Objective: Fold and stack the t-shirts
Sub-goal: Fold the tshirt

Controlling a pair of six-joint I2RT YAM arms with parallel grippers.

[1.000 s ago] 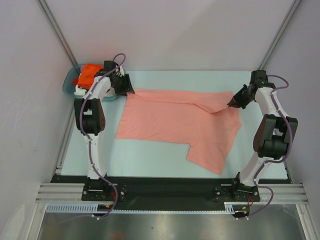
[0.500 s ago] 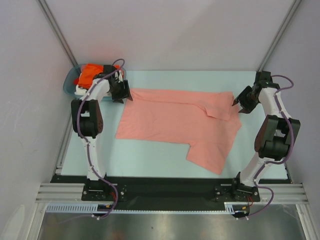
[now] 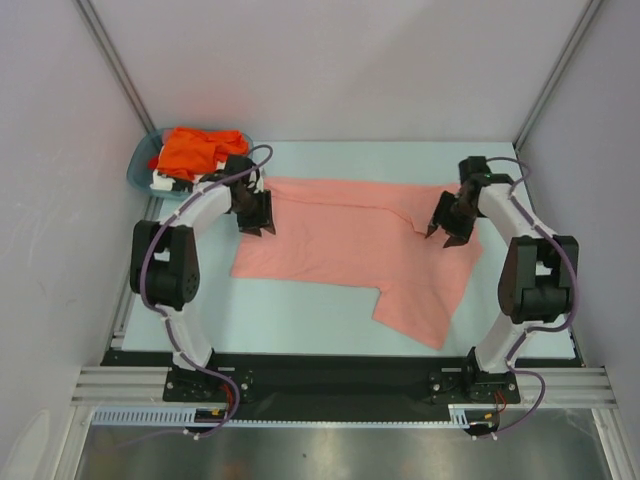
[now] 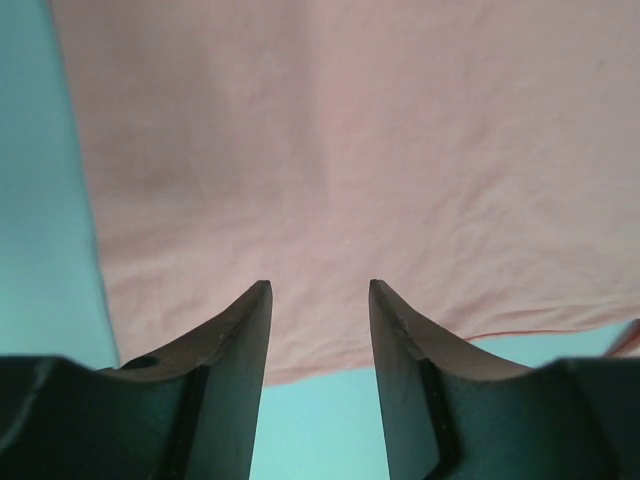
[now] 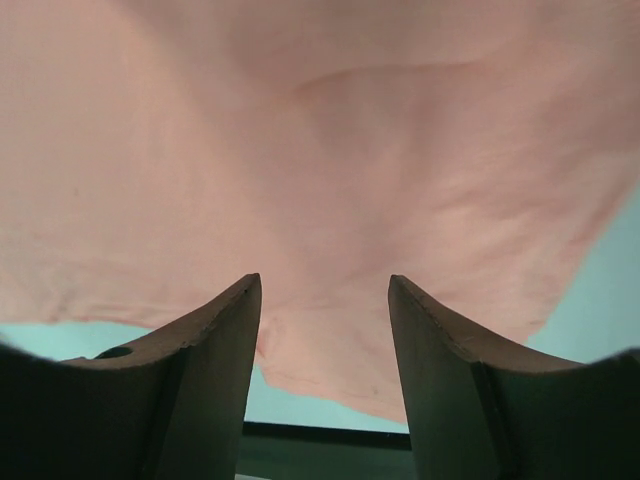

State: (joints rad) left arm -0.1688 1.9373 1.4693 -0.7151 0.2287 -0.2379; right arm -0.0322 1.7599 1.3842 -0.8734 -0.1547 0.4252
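The salmon-pink t-shirt [image 3: 350, 245] lies spread on the pale teal table, its top edge folded over, one part hanging toward the near edge. My left gripper [image 3: 262, 226] is open and empty above the middle of the shirt's left end; the left wrist view shows the pink cloth [image 4: 380, 170] below my open gripper [image 4: 320, 290]. My right gripper [image 3: 440, 232] is open and empty above the shirt's far right part; the right wrist view shows pink cloth [image 5: 330, 170] under my gripper [image 5: 325, 285]. The orange t-shirt [image 3: 195, 150] sits in the basket. A bit of white cloth [image 3: 160, 181] shows beside it.
The teal basket [image 3: 136, 172] stands at the table's far left corner. Grey walls and slanted frame posts close in the back and sides. The black base rail [image 3: 330, 375] runs along the near edge.
Both grippers have moved inward and nearer over the cloth. The top edge is still folded over.
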